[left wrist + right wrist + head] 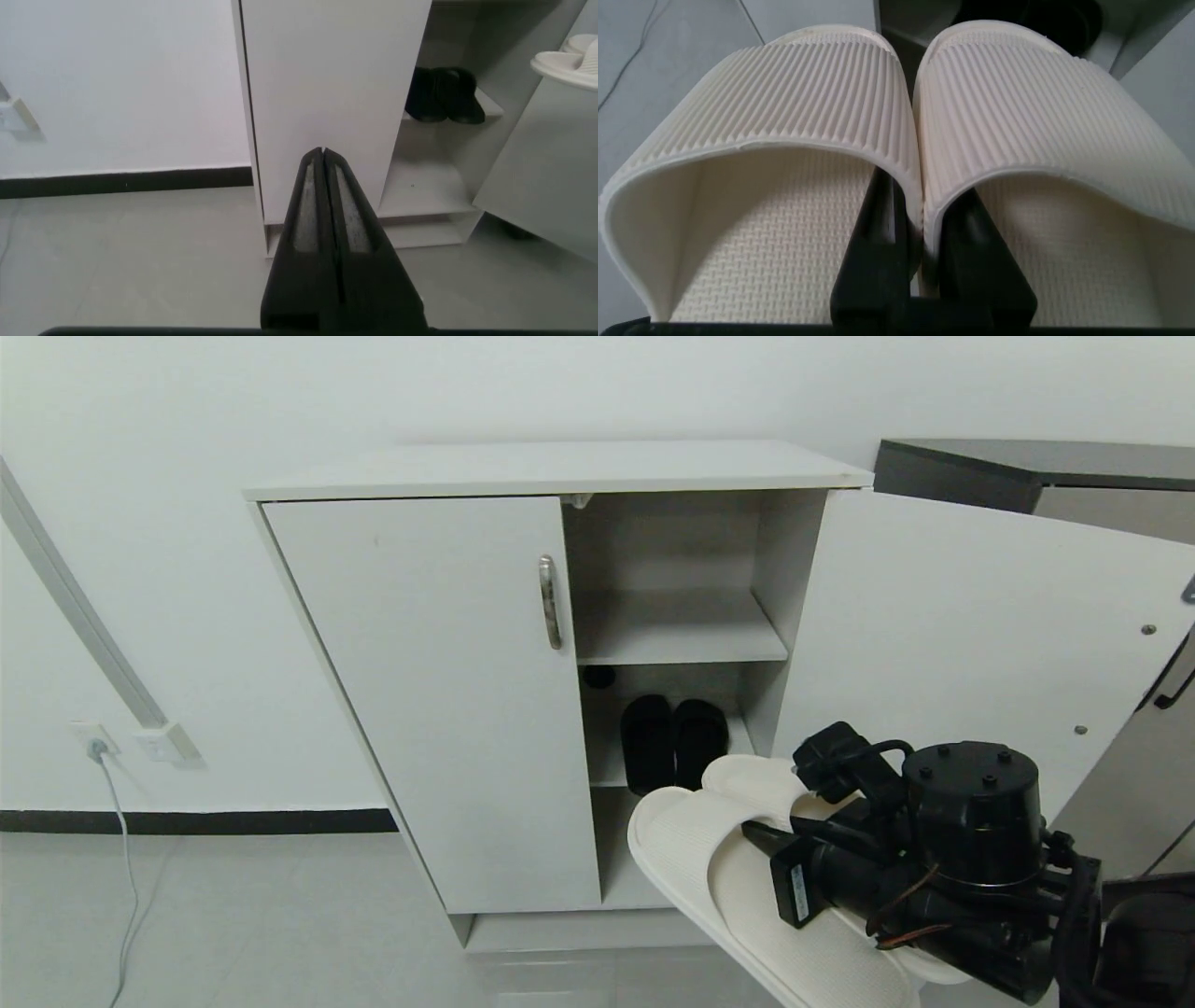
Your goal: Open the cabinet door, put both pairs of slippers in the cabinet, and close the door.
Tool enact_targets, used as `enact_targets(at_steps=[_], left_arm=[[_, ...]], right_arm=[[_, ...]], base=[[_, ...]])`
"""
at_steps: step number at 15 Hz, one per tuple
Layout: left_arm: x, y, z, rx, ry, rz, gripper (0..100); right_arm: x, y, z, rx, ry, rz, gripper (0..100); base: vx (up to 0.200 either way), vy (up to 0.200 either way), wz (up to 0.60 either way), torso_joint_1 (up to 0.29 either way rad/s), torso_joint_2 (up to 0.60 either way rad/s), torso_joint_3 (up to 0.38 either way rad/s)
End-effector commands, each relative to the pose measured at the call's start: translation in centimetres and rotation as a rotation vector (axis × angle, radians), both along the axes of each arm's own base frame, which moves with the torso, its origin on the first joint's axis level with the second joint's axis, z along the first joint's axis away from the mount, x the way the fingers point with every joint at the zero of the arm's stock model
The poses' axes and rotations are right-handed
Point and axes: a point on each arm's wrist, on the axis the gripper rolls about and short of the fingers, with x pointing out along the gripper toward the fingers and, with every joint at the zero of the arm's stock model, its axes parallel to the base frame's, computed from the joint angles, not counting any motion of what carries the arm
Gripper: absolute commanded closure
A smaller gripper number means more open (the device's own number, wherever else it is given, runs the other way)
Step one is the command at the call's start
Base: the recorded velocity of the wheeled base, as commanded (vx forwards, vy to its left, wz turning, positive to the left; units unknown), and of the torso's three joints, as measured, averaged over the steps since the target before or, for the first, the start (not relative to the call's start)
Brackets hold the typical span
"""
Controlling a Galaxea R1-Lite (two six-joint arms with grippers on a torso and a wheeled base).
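White slippers (813, 103) clamped by right fingers (873, 252), black slippers (672, 742) shelved

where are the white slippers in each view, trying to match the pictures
Head view: white slippers held by the right gripper, before the open cabinet, below the black slippers.
Left wrist view: white slippers beside the open door, near the black slippers.
Right wrist view: white slippers side by side, gripper between them.
Shared landmark: black slippers on the cabinet shelf, head and left wrist views.
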Motion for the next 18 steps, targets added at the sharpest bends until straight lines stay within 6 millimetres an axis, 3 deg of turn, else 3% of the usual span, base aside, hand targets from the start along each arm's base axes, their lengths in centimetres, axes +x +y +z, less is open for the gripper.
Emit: enact_targets(at_steps=[1,4,12,14,18], left_arm=[[0.0,0.0,0.0,0.0,0.001,0.0,100],[0.0,0.0,0.0,0.0,0.001,0.0,100],[0.0,0.0,0.0,0.0,0.001,0.002,100],[0.0,0.0,0.0,0.0,0.001,0.002,100],[0.0,0.0,0.0,0.0,0.001,0.0,100]], right_arm=[[0.0,0.1,-0.2,-0.003,0.004,0.001,100],[0.0,0.1,-0.2,-0.003,0.004,0.002,100],[0.3,0.4,-0.9,-0.014,0.005,0.004,100],[0.9,1.9,-1.6,-0.001,-0.024,-0.019,100],[2.4,8.1,-2.2,0.024,-0.043,-0.287,100]], base=[[0.0,0.0,0.0,-0.002,0.43,0.427],[0.0,0.0,0.0,0.004,0.21,0.203],[0.0,0.0,0.0,0.0,0.01,0.006],[0.0,0.0,0.0,0.0,0.0,0.0],[0.0,0.0,0.0,0.0,0.0,0.0]])
